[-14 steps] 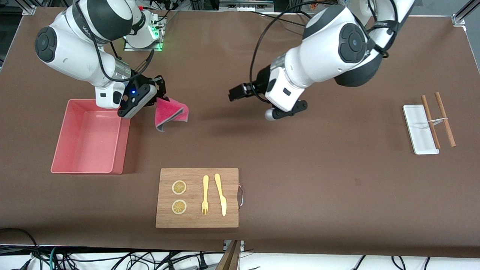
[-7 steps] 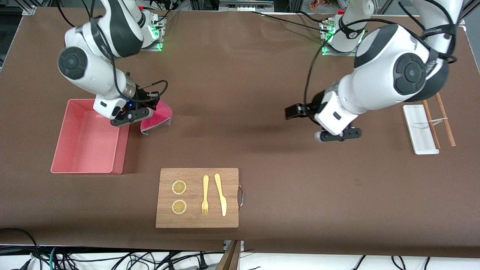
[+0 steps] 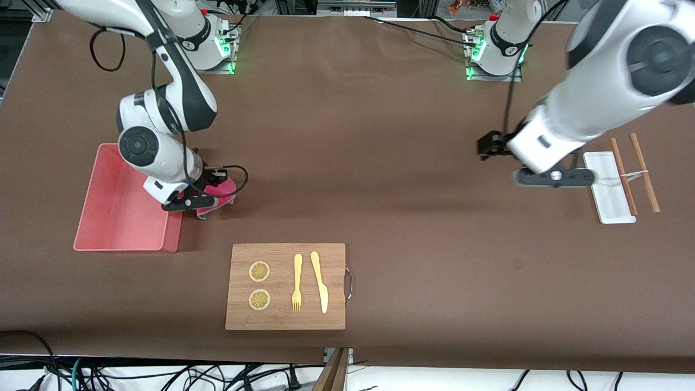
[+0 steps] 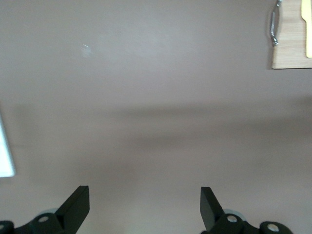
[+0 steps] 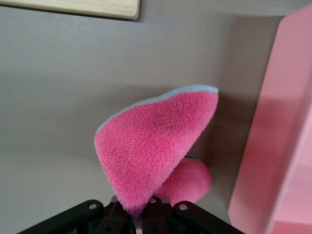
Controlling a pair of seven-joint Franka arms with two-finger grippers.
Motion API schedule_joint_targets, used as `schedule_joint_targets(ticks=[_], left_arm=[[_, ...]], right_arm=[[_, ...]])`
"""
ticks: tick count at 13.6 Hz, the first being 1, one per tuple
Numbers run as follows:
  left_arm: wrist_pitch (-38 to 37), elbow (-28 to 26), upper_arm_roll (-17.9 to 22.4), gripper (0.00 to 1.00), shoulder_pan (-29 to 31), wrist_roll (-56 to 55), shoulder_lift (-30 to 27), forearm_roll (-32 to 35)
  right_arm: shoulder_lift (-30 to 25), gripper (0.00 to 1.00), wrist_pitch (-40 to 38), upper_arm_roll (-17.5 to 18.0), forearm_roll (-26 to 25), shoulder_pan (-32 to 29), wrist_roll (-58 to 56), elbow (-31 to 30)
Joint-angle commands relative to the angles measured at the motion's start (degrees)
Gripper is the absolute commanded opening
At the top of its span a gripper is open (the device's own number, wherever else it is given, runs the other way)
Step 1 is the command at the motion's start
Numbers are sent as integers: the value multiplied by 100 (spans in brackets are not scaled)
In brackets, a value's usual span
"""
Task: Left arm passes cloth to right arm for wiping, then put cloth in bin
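Handover looks done; the step in hand reads as wiping. The bin [image 3: 126, 202] sits near the tabletop's edge at the right arm's end, nothing visible inside it. The right gripper [image 3: 191, 202] is low, just beside the bin's wall on the side toward the left arm's end, fingers clamped together on the cloth [image 3: 220, 191]. In the right wrist view the cloth [image 5: 156, 141] stands up out of the pinch as a folded flap, its lower part bunched toward the tabletop; I can't tell whether it actually touches the surface. The wooden board [image 3: 285, 287] with fork, knife and two lemon slices lies by the front-camera edge, apart from the cloth. The left gripper [image 3: 554, 177] hangs over the tabletop toward the left arm's end, just beside the white tray [image 3: 607, 190], fingers [image 4: 75, 207] spread wide and holding nothing; that arm is drawing away. Next move, my read: press the cloth flat and sweep it across bare tabletop, then lift over the bin wall and release inside. Watch clearance: gripper is tight against the wall, and a floppy cloth could snag on the rim.
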Motion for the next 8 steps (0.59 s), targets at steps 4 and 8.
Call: schedule_joint_targets(ticks=[4,8], left_arm=[[529,-1327,3048,100,-1458,1802,-1316,-870],[840,-2211,3359,100,-1707,1999,-1978,-844]], right_arm=[[758,0,748,15,-147,811,1299,141],[1224,0,775,15,-138,1523,2495,667]])
